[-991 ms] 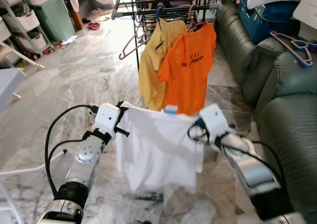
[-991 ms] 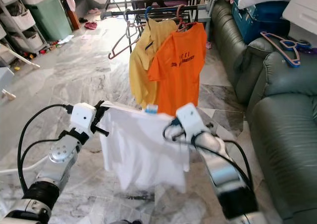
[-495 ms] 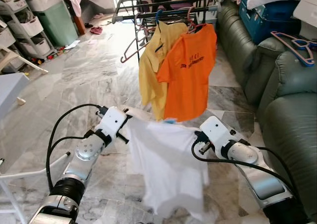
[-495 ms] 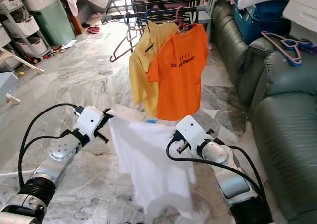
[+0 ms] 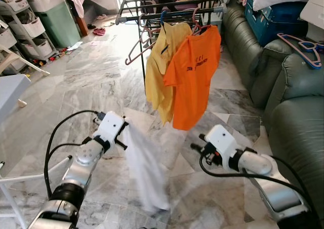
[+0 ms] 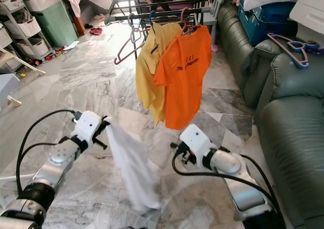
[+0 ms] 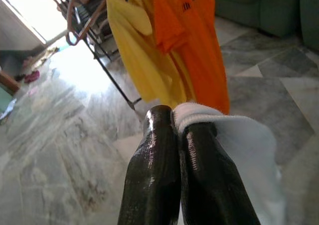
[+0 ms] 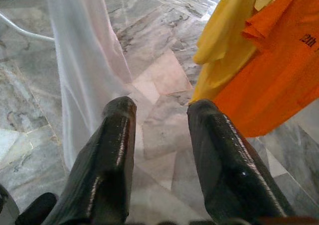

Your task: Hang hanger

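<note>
Left gripper [image 7: 177, 135]: clamped tight on one edge of a white shirt [image 5: 144, 173]; held out low over the marble floor [image 5: 76, 82]; the shirt is hung limp from that single pinch, its bottom bunched near the floor
Right gripper [image 8: 159, 130]: fingers spread apart with nothing between them; held low over the floor, just beside the white shirt and apart from it
Drying rack [image 5: 172, 6]: stood at the far side of the floor, next to the green sofa [image 5: 283, 97]
Hung shirts: a yellow shirt [image 5: 161, 67] and an orange shirt [image 5: 195, 74] are carried on hangers from the rack's front rail; the orange one overlaps the yellow
Spare hangers: a pink hanger [image 5: 139, 46] is hooked empty on the rail's left end; more hangers [image 5: 301, 44] are laid on the sofa arm
White shirt's hanger: can't be made out
</note>
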